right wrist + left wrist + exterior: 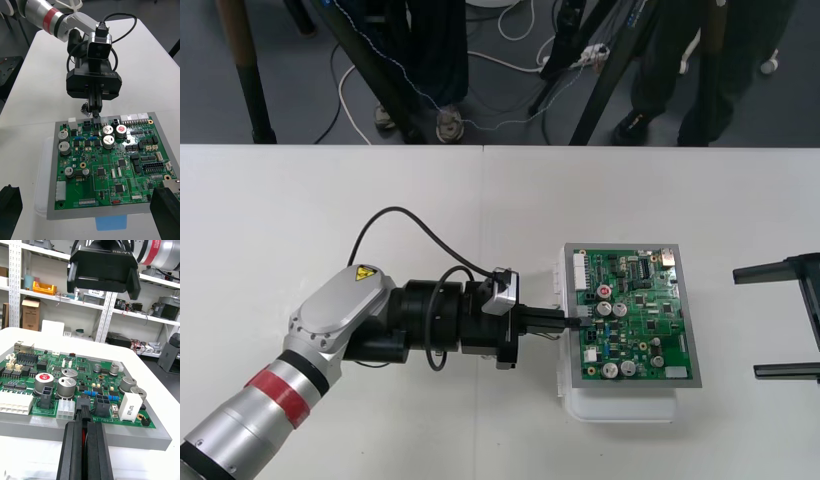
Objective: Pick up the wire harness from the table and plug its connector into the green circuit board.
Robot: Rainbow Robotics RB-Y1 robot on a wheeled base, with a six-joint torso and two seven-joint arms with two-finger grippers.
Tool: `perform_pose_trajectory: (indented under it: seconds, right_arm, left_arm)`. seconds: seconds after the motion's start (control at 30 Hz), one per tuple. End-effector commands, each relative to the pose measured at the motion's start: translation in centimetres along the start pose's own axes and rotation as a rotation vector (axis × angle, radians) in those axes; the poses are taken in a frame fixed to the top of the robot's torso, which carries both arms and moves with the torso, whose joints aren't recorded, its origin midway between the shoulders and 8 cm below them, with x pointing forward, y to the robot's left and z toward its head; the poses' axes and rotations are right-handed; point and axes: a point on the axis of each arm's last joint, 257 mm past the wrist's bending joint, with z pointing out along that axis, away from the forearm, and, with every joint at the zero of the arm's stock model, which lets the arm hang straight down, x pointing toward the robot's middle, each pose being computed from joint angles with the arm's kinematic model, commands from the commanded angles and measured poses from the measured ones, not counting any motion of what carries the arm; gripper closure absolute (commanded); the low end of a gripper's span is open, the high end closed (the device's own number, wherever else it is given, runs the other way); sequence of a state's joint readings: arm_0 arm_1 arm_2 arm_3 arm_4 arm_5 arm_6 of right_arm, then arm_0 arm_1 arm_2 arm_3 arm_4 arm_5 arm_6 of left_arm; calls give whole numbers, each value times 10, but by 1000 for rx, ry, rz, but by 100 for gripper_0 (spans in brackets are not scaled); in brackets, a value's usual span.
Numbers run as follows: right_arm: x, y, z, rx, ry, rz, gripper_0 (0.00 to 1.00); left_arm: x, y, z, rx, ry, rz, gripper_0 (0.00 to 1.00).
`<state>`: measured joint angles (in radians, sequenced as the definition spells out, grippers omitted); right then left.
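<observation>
Left gripper [573, 320] clamps plug [83, 410], pointing lengthwise at board [650, 330]; right gripper [746, 321] wide

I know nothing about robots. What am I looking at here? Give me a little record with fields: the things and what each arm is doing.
left jaws: shut on the plug, at the board's edge on the robot's left
plug: among the connectors on the green circuit board; cannot tell if fully seated
wires: red, running back between the left jaws
right jaws: open, parked to the board's right, apart from it
board support: white base on the table
</observation>
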<state>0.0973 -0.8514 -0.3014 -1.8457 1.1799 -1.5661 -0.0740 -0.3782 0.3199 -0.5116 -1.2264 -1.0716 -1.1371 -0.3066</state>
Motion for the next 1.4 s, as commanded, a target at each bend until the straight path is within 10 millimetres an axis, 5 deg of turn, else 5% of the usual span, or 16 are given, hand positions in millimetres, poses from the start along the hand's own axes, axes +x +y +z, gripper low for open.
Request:
perform_pose_trajectory:
  seconds: [0.03, 0.7, 1.4]
  right_arm:
    - [1, 3, 6, -8, -4, -35, 0]
    - [3, 5, 8, -12, -1, -27, 0]
    - [3, 5, 8, -13, -3, -28, 0]
  left_arm:
    - [-29, 2, 25, 27, -53, 59, 100]
    - [-38, -1, 40, 33, -82, 61, 100]
    - [-32, 2, 31, 25, -65, 58, 99]
